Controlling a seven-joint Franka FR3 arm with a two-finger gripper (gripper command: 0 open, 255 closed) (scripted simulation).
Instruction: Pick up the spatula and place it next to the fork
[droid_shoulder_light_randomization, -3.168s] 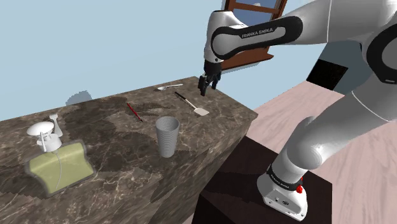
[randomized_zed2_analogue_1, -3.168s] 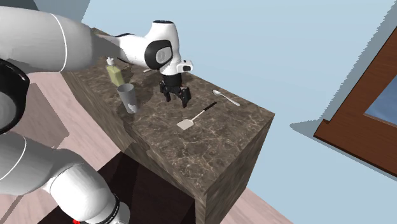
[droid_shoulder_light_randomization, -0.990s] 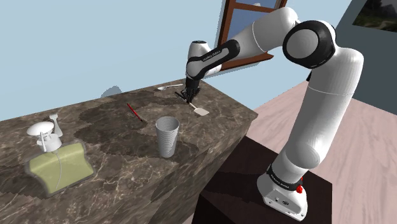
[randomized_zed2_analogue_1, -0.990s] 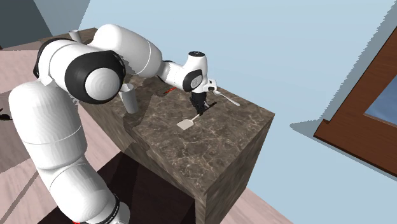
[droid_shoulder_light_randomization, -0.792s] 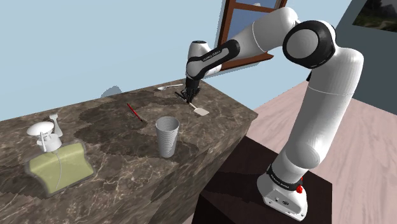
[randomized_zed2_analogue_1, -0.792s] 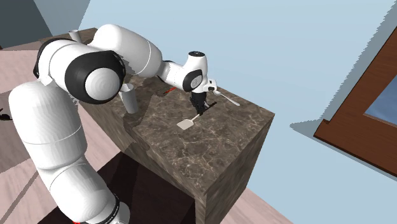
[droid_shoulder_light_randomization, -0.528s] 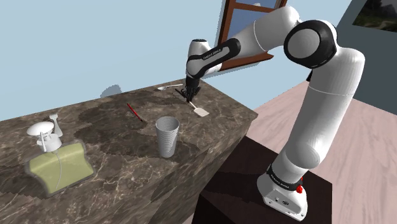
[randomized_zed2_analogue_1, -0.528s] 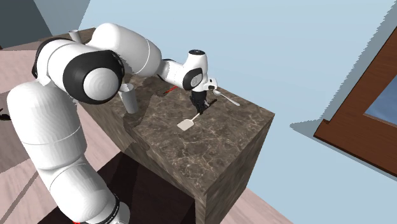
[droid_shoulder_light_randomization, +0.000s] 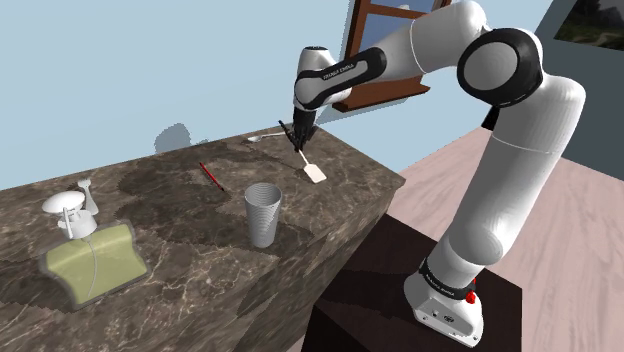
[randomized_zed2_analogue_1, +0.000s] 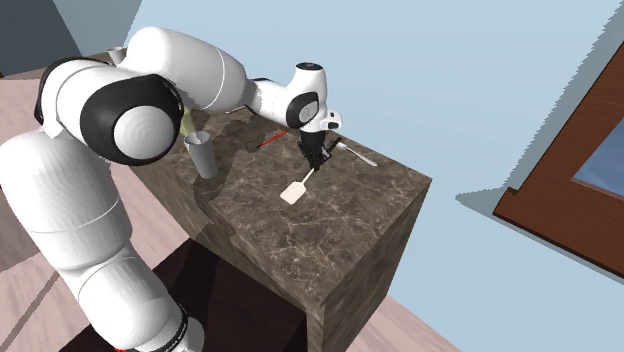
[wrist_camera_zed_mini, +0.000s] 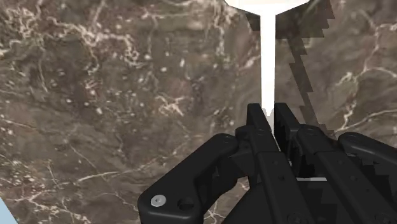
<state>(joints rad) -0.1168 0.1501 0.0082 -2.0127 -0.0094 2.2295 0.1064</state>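
— Where do we stand?
— Our gripper (wrist_camera_zed_mini: 270, 114) is clamped on the spatula (droid_shoulder_light_randomization: 316, 173) by its thin handle, upper middle of the shoulder view. The blade hangs down, its shadow apart from it on the counter (droid_shoulder_light_randomization: 180, 200), so we count the pick as done.
— And what's left?
— Carrying it over and setting it down. The silver utensil (droid_shoulder_light_randomization: 265, 136) just behind is a spoon, not our fork.

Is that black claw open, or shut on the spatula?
Shut: in the wrist view the gripper clasps the spatula by its white handle.
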